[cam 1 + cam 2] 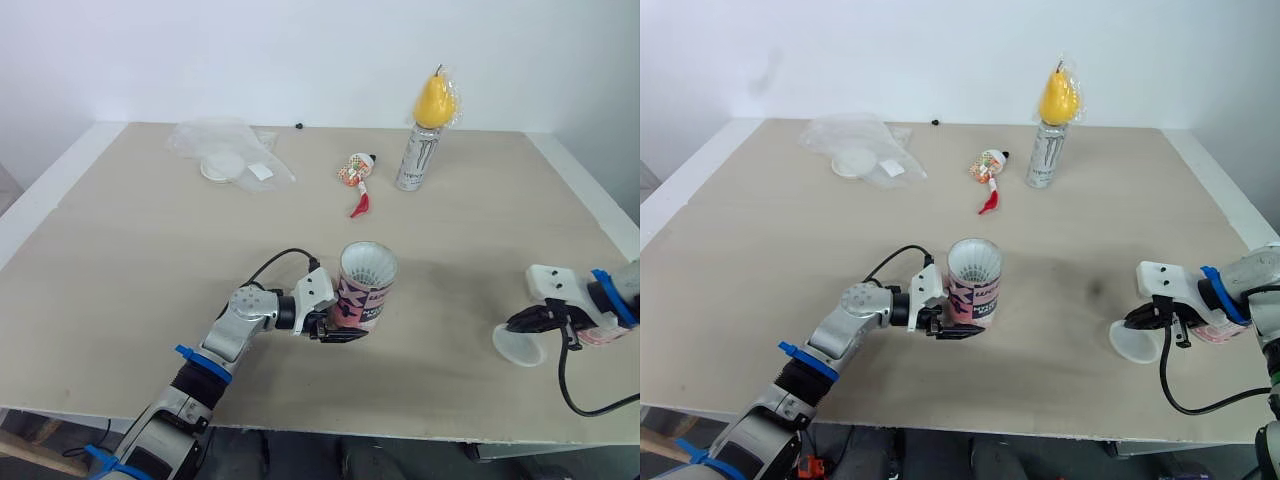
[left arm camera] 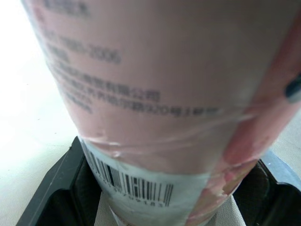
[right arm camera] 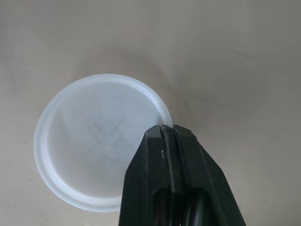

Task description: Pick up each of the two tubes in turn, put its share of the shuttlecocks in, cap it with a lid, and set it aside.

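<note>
1. Table (image 1: 130,260): pale beige top, carries everything listed.

2. Clear plastic bag (image 1: 232,148): crumpled, at the far left of the table, with a round white disc (image 1: 222,167) lying inside it.

3. Tube (image 1: 364,287): pink printed cardboard, barcode low on its wall. It stands upright near the front edge, about midway across the table. The top is uncapped and the white feathers of a shuttlecock (image 1: 369,263) show in the mouth.

4. Left gripper (image 1: 338,333): its two black fingers are clamped on the tube's lower wall, one on each side.

5. Drink can (image 1: 415,158): tall, silver and black, upright at the far side, well apart from the tube.

6. Lid (image 3: 89,160): translucent white, round, with a raised rim. It sits at the front right of the table, well apart from the tube. Whether it rests flat on the surface cannot be told.

7. Right gripper (image 3: 168,133): its fingers are pinched together on the lid's rim.

8. Yellow pear-shaped item (image 1: 435,100): in a clear wrap, perched on top of the can.

9. Small red-and-white packet (image 1: 357,176): lies just beside the can, on its left.
</note>
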Controlling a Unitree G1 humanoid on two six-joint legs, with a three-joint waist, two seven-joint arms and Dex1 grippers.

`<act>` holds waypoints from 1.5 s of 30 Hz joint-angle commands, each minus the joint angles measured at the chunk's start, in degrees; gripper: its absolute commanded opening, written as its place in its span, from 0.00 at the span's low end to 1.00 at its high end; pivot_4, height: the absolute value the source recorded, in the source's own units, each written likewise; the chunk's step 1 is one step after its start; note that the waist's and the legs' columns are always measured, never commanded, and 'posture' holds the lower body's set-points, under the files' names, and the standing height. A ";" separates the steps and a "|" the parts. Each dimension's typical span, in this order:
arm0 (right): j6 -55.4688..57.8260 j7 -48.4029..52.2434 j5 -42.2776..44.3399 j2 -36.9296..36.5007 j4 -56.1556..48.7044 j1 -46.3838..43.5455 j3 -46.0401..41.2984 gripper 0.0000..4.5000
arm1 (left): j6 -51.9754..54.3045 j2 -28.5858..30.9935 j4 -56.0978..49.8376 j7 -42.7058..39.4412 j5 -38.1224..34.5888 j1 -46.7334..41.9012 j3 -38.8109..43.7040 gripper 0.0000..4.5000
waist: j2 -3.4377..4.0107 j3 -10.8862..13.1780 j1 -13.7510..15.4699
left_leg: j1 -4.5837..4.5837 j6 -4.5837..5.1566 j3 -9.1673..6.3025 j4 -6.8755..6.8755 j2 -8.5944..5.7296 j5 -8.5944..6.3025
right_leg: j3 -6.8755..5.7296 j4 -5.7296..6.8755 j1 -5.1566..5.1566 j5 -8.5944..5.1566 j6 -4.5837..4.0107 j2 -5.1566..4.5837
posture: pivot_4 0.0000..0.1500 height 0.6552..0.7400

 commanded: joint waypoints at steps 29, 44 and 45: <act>41.82 1.50 24.61 2.81 -44.81 -26.55 -1.31 0.02 | 0.10 0.00 3.87 -1.55 2.02 -0.86 -2.68 0.73 | -0.03 0.02 0.32 | -0.24 -0.20 0.06 -0.03 0.07 -0.27 | -0.09 -0.32 -0.50 -0.10 -0.07 -0.08 | 1.00 1.00; 33.00 2.51 21.04 10.38 -40.09 -35.17 10.62 0.02 | -0.41 -0.10 4.97 -0.82 2.41 -2.11 -3.06 0.73 | -0.02 0.01 0.46 | -0.42 -0.13 0.15 -0.02 0.06 -0.35 | -0.13 -0.55 -0.55 -0.03 -0.04 -0.18 | 1.00 1.00; 31.73 2.51 20.33 10.55 -39.26 -35.35 11.28 0.02 | -0.36 -0.13 4.94 -0.76 2.42 -2.10 -3.07 0.73 | -0.02 0.01 0.46 | -0.42 -0.13 0.15 -0.02 0.06 -0.35 | -0.13 -0.55 -0.55 -0.03 -0.04 -0.18 | 1.00 1.00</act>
